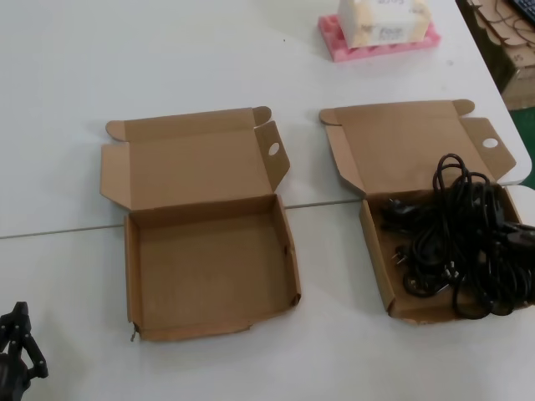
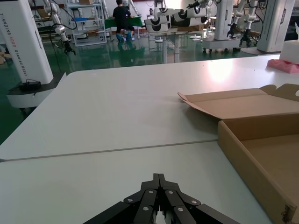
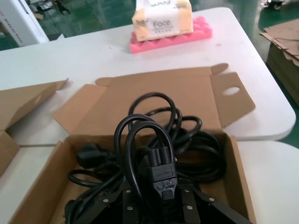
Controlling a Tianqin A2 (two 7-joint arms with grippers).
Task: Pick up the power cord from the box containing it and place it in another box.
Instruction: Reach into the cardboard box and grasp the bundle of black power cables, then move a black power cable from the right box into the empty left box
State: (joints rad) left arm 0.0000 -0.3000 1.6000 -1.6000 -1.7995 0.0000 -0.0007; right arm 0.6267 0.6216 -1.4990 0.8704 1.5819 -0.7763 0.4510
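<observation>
Clearly visible on a white tabletop (image 1: 167, 58): two shallow brown cardboard mailer boxes, side by side, lids hinged open and folded back. On the robot's left, the wide square-floored box (image 1: 134, 276), bare inside, front wall bent and ragged, one round hole in a side flap. On the robot's right, the narrower box (image 1: 378, 259), holding a tangled heap of black power cord (image 1: 456, 242) with loops rising above the walls and over the lid. Right gripper (image 3: 156, 198) low over that heap, fingers closing around a black plug end and a loop of the cord, seen close in the right wrist view; in the head view only partly seen at the frame's right edge, at the box's right side. Left gripper (image 2: 159, 186) raised over the near left of the table, fingers pressed together, grasping nothing, well apart from the left box. Beyond the boxes, a pink foam block (image 1: 380, 46) carrying a cream tissue pack (image 1: 386, 18).
</observation>
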